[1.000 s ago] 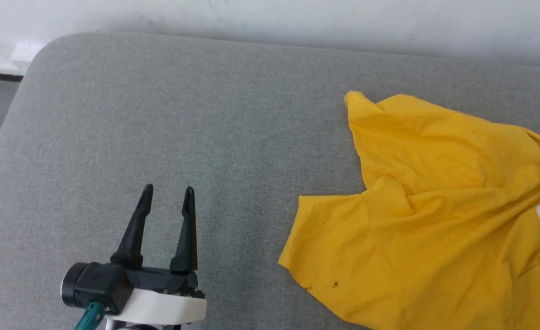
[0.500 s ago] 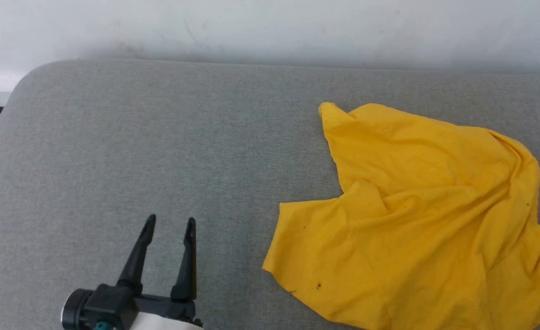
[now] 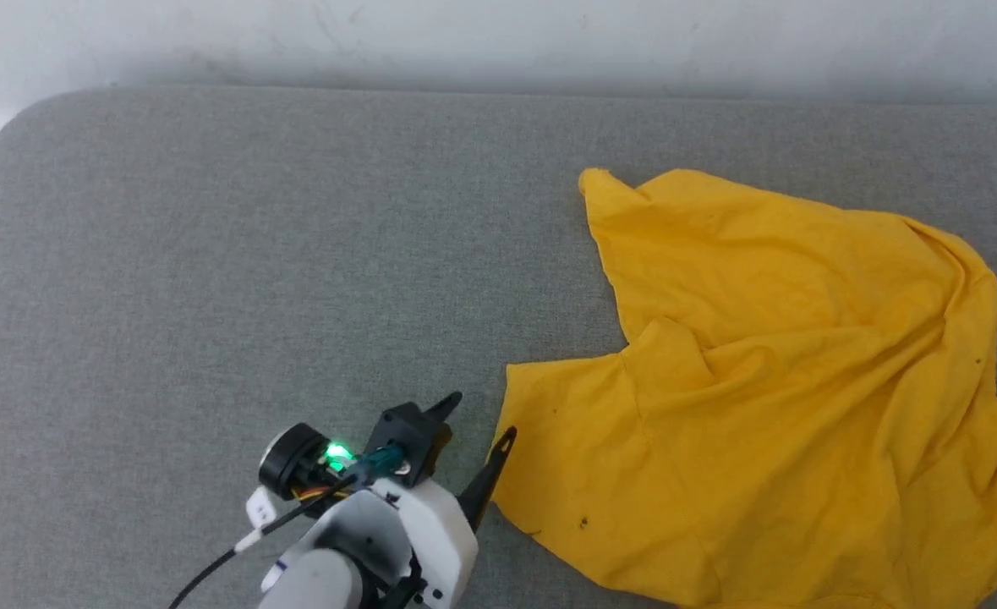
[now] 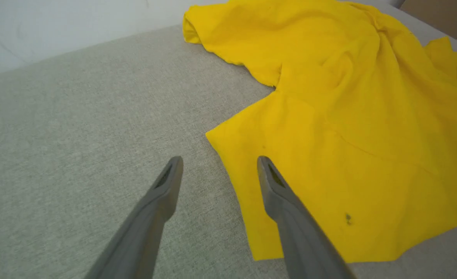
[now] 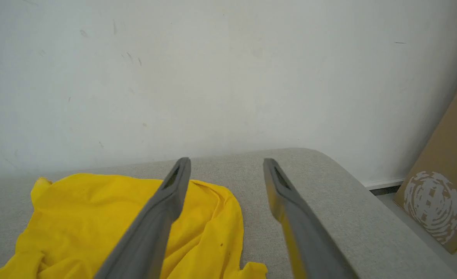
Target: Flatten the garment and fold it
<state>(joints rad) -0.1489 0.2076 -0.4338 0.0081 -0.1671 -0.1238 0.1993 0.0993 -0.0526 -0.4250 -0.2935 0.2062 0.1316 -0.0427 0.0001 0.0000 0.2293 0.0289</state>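
Swung rightward since a second ago, the left gripper [image 3: 483, 414] in the head view now points at the near-left corner of the crumpled garment [image 3: 786, 406] on the grey cushion [image 3: 210, 254], probably to pull it flat. In the left wrist view its jaws stand released, straddling the yellow edge. In the right wrist view the right gripper [image 5: 227, 161] is held up by the garment's right side, jaws released and empty.

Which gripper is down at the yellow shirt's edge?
The left gripper: open, low over the grey cushion, straddling the T-shirt's left edge. The right gripper, also open, points toward the wall.
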